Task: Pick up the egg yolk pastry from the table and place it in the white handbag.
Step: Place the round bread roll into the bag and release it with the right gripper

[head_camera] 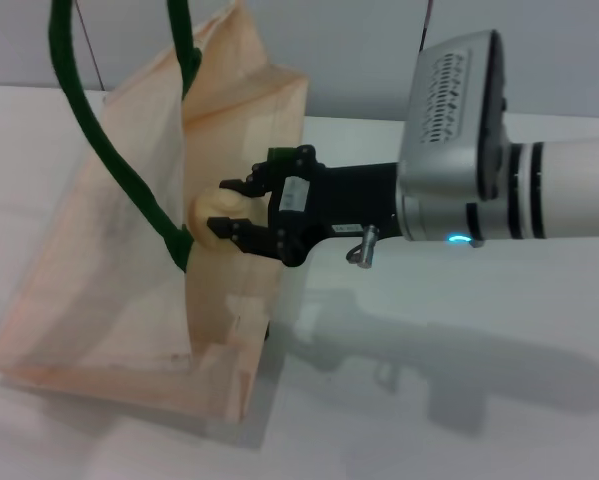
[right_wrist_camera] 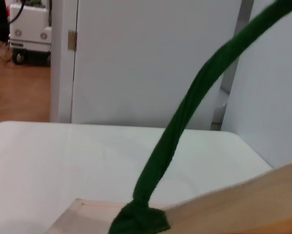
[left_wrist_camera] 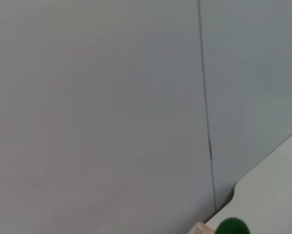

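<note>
The white handbag (head_camera: pixel 109 250) stands open on the table (head_camera: pixel 479 400), its dark green handles (head_camera: pixel 104 150) rising out of the top of the head view. My right gripper (head_camera: pixel 229 208) reaches in from the right and is shut on the egg yolk pastry (head_camera: pixel 211 212), holding it at the bag's open mouth, above the table. In the right wrist view a green handle (right_wrist_camera: pixel 184 122) runs up from the bag's rim (right_wrist_camera: pixel 233 204). My left gripper is out of view; the left wrist view shows a green handle tip (left_wrist_camera: pixel 231 227), a bit of the bag, the table's edge and the wall.
The table's bare white surface (head_camera: pixel 459 330) lies to the right of the bag, under my right arm. A grey wall (head_camera: pixel 359 50) stands behind the table's back edge. A door and a white machine (right_wrist_camera: pixel 31 29) on the floor show far off.
</note>
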You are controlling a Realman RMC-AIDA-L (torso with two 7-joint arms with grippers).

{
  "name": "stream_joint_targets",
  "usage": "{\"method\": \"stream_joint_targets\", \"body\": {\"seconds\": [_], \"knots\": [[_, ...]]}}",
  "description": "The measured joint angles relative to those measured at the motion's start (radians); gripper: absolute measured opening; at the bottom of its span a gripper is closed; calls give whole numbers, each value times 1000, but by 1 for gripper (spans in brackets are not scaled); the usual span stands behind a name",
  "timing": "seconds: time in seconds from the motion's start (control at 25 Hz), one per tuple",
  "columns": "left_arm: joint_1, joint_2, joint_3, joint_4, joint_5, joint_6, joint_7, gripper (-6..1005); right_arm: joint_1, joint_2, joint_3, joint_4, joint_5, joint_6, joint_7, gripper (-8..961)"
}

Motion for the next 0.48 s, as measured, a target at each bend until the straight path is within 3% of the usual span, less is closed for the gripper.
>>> {"method": "stream_joint_targets", "body": {"seconds": [0.2, 0.48], "knots": [[-2, -1, 28, -1, -4, 2, -13, 119, 73, 0, -13, -112, 63, -8, -62, 367], [2, -1, 36, -1, -9, 3, -15, 121, 84, 0, -19, -132, 78, -42, -85, 351]]}}
